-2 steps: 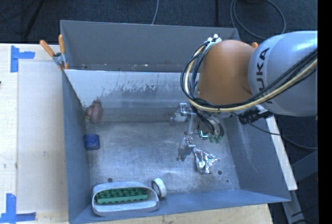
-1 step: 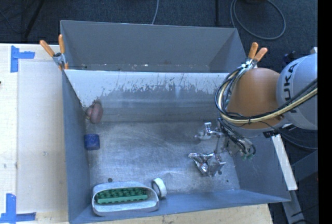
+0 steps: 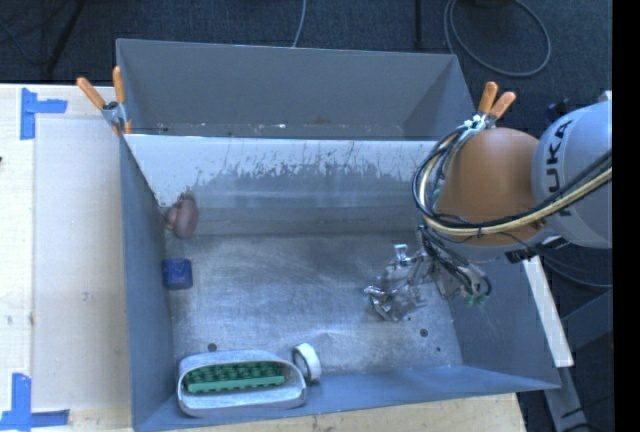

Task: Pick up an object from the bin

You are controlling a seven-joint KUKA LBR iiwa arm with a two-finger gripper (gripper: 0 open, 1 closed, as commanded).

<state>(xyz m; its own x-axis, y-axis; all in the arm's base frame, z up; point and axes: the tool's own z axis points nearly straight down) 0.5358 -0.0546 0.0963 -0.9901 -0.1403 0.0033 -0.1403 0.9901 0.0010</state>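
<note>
Bin (image 3: 290,90): grey metal, with four loose things towards its left side and a mostly bare floor.
Blue block (image 3: 177,273): up and left of the green brush, near the left wall. It looks light and stiff, and its flat sides would suit a squeeze across two opposite faces.
Pink lump (image 3: 183,215): farther up from the green brush, against the left wall. Its kind is unclear; it is rounded and possibly soft, and the wall crowds one side.
Green brush (image 3: 240,378): in the near-left corner, green bristles set in a pale oblong body. It is probably the stiffest and heaviest, best taken across its narrow width at the middle.
White ring (image 3: 307,361): at the green brush's right end, touching or just beside it. It looks light and hard, may roll or slip, and is best pinched across its rim.
Gripper (image 3: 393,298): right of and above the green brush, low over bare floor, well apart from all four things.
Jaws: open or closed cannot be told; nothing shows between them.
</note>
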